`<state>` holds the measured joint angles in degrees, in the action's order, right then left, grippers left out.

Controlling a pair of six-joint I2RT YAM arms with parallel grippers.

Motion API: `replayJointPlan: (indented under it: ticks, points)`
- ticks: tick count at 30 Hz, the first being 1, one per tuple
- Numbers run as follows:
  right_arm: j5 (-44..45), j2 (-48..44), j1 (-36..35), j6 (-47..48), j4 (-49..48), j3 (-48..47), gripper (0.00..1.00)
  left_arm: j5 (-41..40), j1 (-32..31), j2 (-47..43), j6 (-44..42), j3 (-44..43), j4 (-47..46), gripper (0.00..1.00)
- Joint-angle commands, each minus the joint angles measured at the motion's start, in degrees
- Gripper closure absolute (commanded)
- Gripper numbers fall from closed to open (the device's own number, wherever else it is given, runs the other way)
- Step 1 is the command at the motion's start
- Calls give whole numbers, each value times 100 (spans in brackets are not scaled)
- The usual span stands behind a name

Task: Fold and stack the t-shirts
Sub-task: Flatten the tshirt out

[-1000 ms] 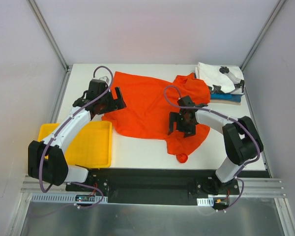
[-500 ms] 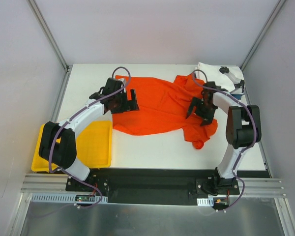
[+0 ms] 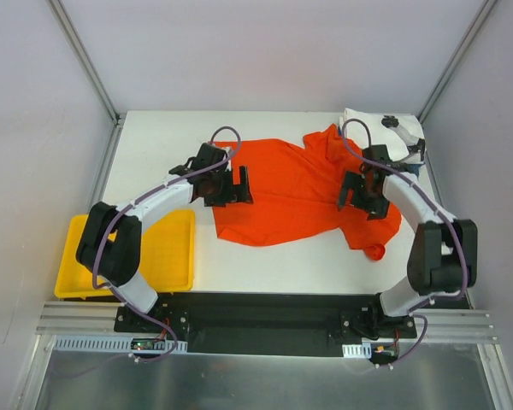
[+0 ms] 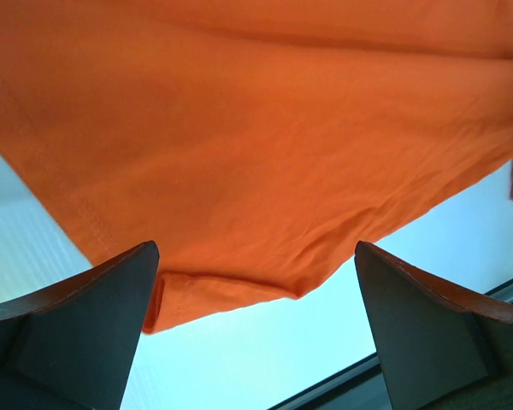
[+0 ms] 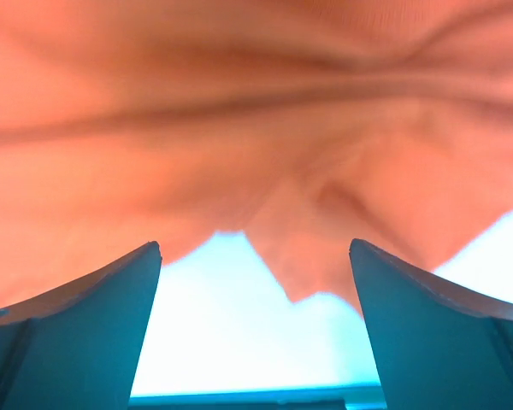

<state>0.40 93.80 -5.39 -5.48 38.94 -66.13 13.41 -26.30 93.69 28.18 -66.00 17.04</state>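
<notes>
The orange-red t-shirt (image 3: 291, 192) lies crumpled across the middle of the table, with one end trailing to the front right. My left gripper (image 3: 235, 184) is at the shirt's left edge, with its jaws wide apart. In the left wrist view (image 4: 256, 248) the shirt's hem (image 4: 239, 171) lies just beyond the fingertips. My right gripper (image 3: 359, 192) is over the shirt's right part, also open. In the right wrist view (image 5: 255, 246) the orange cloth (image 5: 239, 128) fills the picture past the tips. The white t-shirt with black marks (image 3: 385, 132) lies folded at the back right corner. The teal-blue shirt is hidden.
A yellow tray (image 3: 167, 256) sits at the front left, partly under the left arm. Grey walls close in the table on three sides. Bare table shows at the back left and along the front edge.
Both grippers have moved to the right, and the orange shirt has shifted right with them. Its trailing end now lies nearer the front right corner.
</notes>
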Motion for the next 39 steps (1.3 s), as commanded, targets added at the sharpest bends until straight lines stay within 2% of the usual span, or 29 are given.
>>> replayJointPlan:
  ticks: [1,4,5,10,14,18,22,23,25,26,33,36,38,39]
  points:
    - [837,-1082,-471,-32,482,625,3,83,-50,-500,170,403,-87,1]
    - [804,-1311,-761,-182,729,969,1,-5,-50,-738,170,588,-95,1]
    - [786,-1338,-806,-234,764,1205,5,-14,-50,-782,170,631,-104,1]
    - [681,-1259,-973,-393,598,1655,13,-49,-50,-1010,179,834,-95,1]
    - [584,-952,-973,-331,326,1595,24,-119,-50,-1090,231,931,-104,1]
    - [671,-618,-1052,-296,281,1357,28,-154,-50,-1186,258,1044,-104,1]
    - [768,-223,-1061,-296,211,1243,38,-269,-50,-1309,284,1133,-104,1]
    - [786,-161,-1061,-314,167,1243,45,-277,-50,-1327,284,1142,-104,1]
    - [786,15,-1061,-358,97,1251,51,-304,-50,-1371,275,1150,-95,1]
    - [794,68,-1061,-375,27,1260,59,-321,-50,-1380,267,1168,-95,1]
    - [1268,112,-1105,-472,193,1234,75,-356,-50,-1406,231,1168,-95,1]
    - [1453,68,-1113,-507,281,1208,91,-374,-50,-1397,231,1168,-95,1]
    - [1480,-63,-1192,-507,342,1190,99,-339,-50,-1406,214,1159,-95,1]
    - [1550,-133,-1227,-498,395,1120,99,-348,-50,-1415,214,1168,-95,1]
